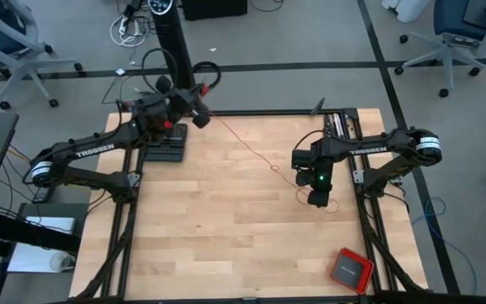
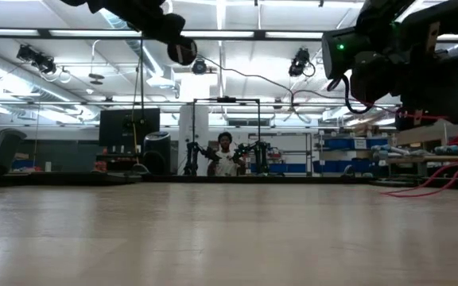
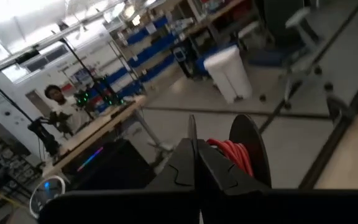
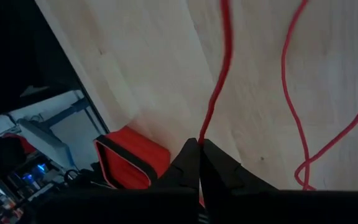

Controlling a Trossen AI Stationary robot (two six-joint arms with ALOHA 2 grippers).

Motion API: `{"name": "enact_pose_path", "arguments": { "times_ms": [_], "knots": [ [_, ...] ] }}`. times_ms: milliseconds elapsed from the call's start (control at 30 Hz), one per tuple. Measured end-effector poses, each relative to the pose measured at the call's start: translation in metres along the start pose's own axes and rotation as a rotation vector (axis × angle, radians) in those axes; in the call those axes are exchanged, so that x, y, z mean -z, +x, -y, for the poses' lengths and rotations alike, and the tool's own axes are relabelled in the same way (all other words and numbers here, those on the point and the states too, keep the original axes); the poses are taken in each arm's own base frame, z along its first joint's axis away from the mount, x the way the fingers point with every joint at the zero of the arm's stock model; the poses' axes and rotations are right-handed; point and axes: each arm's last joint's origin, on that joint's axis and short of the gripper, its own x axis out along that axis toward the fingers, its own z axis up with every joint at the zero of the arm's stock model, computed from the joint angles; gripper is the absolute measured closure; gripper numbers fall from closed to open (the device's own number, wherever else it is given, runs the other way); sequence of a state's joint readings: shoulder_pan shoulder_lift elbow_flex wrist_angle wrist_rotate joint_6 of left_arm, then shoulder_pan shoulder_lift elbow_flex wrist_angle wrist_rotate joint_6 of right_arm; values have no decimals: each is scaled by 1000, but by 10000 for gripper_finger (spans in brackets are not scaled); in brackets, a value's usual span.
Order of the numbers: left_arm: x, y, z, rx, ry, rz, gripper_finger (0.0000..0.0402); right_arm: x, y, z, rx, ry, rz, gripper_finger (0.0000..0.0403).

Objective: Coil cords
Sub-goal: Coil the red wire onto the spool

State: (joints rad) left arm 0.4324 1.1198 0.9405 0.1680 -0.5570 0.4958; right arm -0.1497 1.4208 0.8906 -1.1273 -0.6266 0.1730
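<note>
Cord | pinched by right pincer | high view: strung between arms

Cord strung across table between left gripper, far-left, and right gripper; box at near-right corner.

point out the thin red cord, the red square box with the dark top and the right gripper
thin red cord (image 4: 219,87), right wrist view, straight stretch above the fingers
red square box with dark top (image 1: 350,269), high view, middle of its top
right gripper (image 4: 199,144), right wrist view, shut fingertips pinching the cord
</note>
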Motion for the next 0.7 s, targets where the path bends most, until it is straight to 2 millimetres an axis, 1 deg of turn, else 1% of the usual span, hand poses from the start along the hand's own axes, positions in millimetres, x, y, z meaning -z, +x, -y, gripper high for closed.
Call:
{"name": "enact_pose_path", "arguments": {
  "times_ms": [167, 233, 467, 600, 700],
  "knots": [
    [11, -1, 5, 50, 92, -99, 401, 1, 1, -1, 3, -23, -6, 402],
    [13, -1, 6, 38, 103, -124, 401, 1, 2, -3, 9, -27, -12, 402],
    [8, -2, -1, -116, 102, -138, 401, 7, 10, -12, 32, 40, -65, 401],
    [6, -4, 0, -135, 167, -145, 401, 11, 14, -17, 46, 57, -101, 401],
    [5, -4, 1, -135, 168, -142, 401, 12, 16, -19, 51, 50, -111, 400]
  ]
}}
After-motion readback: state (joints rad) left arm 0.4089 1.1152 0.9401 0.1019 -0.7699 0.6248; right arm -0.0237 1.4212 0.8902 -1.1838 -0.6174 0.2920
